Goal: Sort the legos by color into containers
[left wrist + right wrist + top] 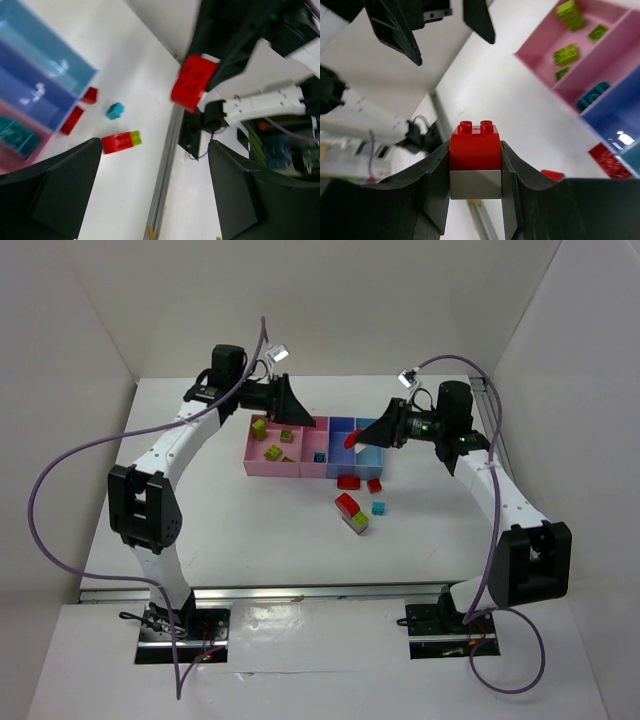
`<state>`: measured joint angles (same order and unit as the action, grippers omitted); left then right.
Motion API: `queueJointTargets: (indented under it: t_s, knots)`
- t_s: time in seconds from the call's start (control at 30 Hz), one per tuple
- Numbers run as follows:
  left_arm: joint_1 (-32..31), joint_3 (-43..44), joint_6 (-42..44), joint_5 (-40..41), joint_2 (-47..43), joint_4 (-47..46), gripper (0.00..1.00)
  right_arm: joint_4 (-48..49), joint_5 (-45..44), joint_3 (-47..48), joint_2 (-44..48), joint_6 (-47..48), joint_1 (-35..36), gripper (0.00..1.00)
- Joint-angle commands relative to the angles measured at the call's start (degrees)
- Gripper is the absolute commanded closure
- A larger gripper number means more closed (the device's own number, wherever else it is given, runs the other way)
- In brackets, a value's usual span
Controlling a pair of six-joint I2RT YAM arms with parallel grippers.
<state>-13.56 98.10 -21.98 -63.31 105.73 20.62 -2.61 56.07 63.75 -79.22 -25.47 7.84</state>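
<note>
White tabletop beneath us, our right gripper [360,436] pinches 1 red brick [475,144] above the 2 blue bins [343,424], the left gripper [150,200] gapes empty by the wide pink bin [255,466], and we fear a crooked release bouncing it into the wrong compartment.

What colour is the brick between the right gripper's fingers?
The brick is red above, pale grey below; clearest in the right wrist view.

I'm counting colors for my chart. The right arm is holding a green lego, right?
No, it isn't green. The lego squeezed between the right fingers is red. The right wrist view shows it up close. The rest is right: the right arm is holding it.
</note>
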Motion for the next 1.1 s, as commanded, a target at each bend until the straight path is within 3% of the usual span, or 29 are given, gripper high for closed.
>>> queueJointTargets:
  t_s: [0.0, 0.33, 0.87, 1.0, 1.07]
  knots:
    - [-3.6, -1.0, -2.0, -11.5, -1.8, -9.2, 0.02, 3.8, 13.3, 3.5, -2.2, -0.2, -0.3, 1.00]
    - [-9.1, 2.4, -0.6, -11.0, 0.0, -6.4, 0.04, 9.6, 15.8, 4.6, -3.3, -4.1, 1.5, 1.00]
    - [-12.1, 6.1, 1.3, -12.0, 4.0, -1.5, 0.12, 11.7, 15.8, 5.7, -4.5, -4.8, 3.1, 1.00]
    - [-12.6, 6.7, 1.3, -11.5, 4.6, -0.5, 0.17, 11.7, 14.6, 5.7, -4.5, -4.8, 3.1, 1.00]
    - [-12.6, 7.3, 1.3, -11.5, 4.6, 0.0, 0.27, 11.7, 14.6, 5.7, -4.5, -4.8, 3.1, 1.00]
